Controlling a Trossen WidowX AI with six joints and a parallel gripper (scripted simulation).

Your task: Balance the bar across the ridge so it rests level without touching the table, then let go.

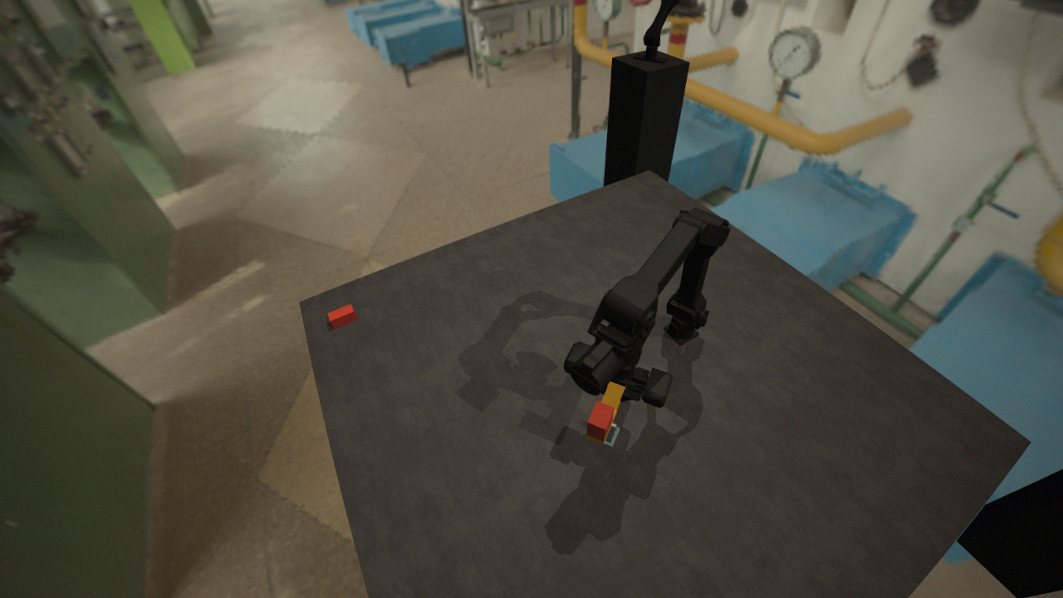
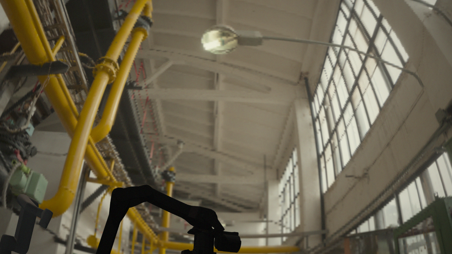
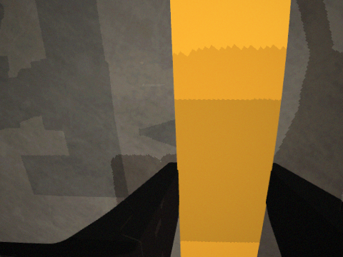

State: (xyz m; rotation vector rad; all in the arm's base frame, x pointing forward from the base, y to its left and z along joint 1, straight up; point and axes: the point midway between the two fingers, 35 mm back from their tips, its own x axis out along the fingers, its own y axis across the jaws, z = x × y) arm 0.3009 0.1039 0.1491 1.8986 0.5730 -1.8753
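A yellow bar (image 1: 613, 394) (image 3: 225, 143), pinched in the gripper's (image 1: 624, 390) (image 3: 225, 189) jaws, points away from the arm's base above the dark table (image 1: 460, 483), its red block (image 1: 600, 420) (a bright cap) near the pale-edged ridge (image 1: 612, 435).

Its long axis runs lengthwise between the fingers.

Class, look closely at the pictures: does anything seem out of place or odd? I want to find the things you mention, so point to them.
Yes. A red block (image 1: 341, 316) lies alone near the table's far corner, away from the claw (image 1: 621, 395) (image 3: 224, 185). A similar one (image 1: 600, 420) sits on one end of the bar (image 1: 614, 394) (image 3: 229, 135), which looks lopsided. Nothing looks spilled or damaged.
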